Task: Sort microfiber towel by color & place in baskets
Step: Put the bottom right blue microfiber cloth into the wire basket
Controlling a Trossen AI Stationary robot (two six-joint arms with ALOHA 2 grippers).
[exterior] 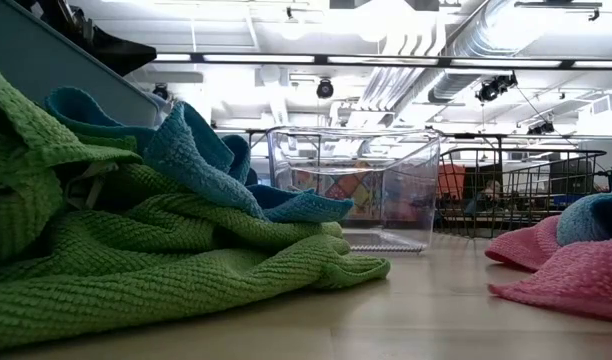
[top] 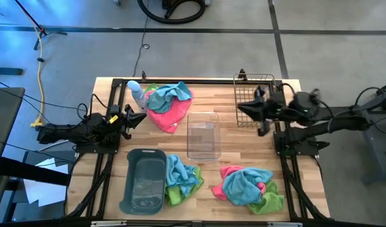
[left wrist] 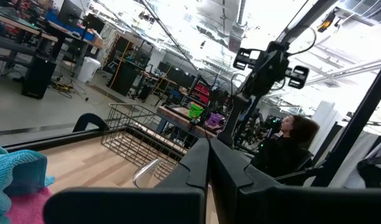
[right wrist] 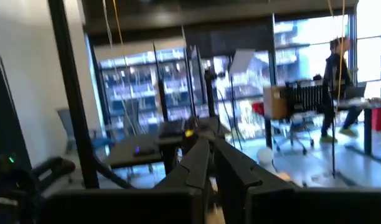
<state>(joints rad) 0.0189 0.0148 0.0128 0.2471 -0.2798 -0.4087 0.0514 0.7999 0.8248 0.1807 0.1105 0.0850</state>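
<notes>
Left gripper (top: 140, 116), fingers closed together on nothing, nearest the pink-and-blue towel pile (top: 168, 103) just beside it toward the clear bin (top: 202, 135); right gripper (top: 241, 108), likewise closed and empty, over the wire basket (top: 252, 88) beyond that bin.

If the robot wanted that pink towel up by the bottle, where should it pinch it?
Probably the bare pink corner that spreads flat toward the clear bin. Coming straight down from above suits it: the blue towel lies over the pink one's far part beside the bottle, so only this near flap is free. The left gripper sits closest.
</notes>
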